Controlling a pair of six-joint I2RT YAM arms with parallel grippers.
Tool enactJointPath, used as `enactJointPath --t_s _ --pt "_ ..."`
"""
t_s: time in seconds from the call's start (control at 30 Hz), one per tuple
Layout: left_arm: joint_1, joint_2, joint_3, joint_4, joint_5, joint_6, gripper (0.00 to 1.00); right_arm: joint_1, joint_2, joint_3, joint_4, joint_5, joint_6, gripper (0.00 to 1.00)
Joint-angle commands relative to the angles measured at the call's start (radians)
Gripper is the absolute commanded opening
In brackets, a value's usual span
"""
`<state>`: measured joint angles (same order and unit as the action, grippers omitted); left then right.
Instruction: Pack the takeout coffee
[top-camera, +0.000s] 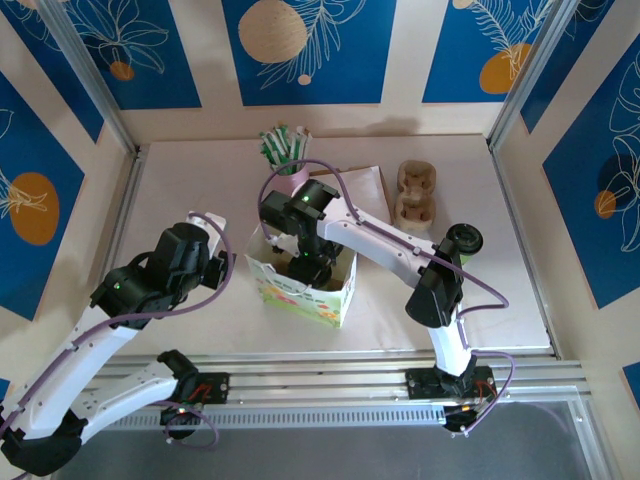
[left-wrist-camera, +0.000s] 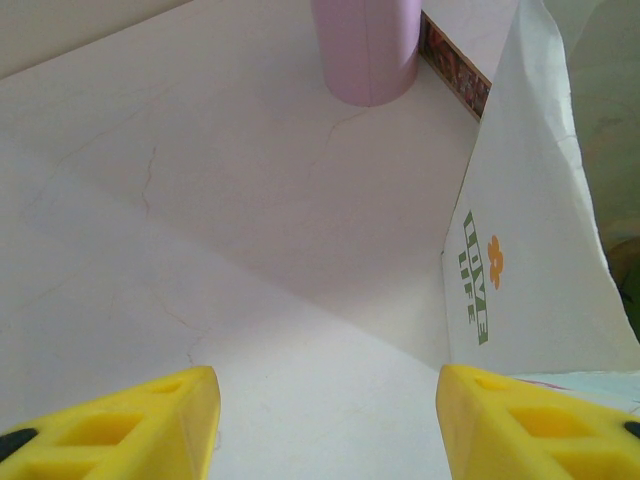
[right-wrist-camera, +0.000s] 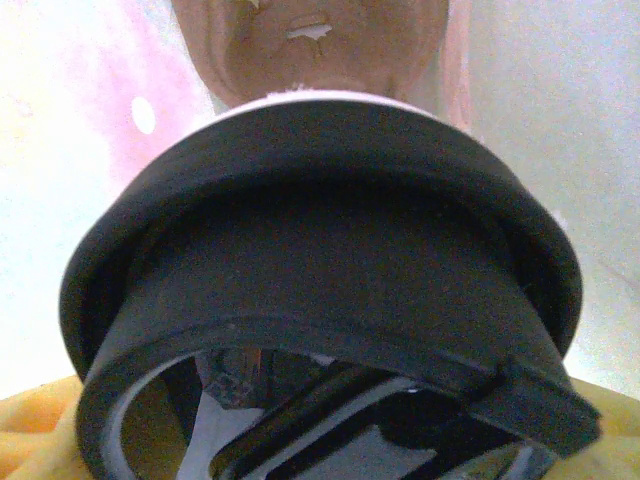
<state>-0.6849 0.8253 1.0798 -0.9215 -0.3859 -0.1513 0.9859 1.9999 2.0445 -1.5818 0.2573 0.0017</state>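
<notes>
Left tool wide, nothing in it, over bare table; paper bag just to its right. Right tool down inside the bag, clamped on the black-lidded takeout coffee.

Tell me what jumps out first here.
The right claw is down inside the open paper bag at table centre, with the coffee's black lid looming right against its wrist camera. The left claw hovers open beside the bag, with the pink cup beyond.
</notes>
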Motion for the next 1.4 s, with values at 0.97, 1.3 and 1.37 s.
enactJointPath --t_s 0.97,1.3,1.37 --pt "0.004 0.001 0.003 -0.026 -0.012 0.005 0.59 -0.018 -0.127 -0.125 0.042 0.012 0.041 0.73" --pt "0.004 0.006 0.009 -0.031 -0.018 0.005 0.59 -0.033 -0.160 -0.176 0.054 0.002 0.035 0.73" --pt "0.004 0.008 0.011 -0.031 -0.018 0.006 0.59 -0.038 -0.166 -0.184 0.058 0.003 0.033 0.73"
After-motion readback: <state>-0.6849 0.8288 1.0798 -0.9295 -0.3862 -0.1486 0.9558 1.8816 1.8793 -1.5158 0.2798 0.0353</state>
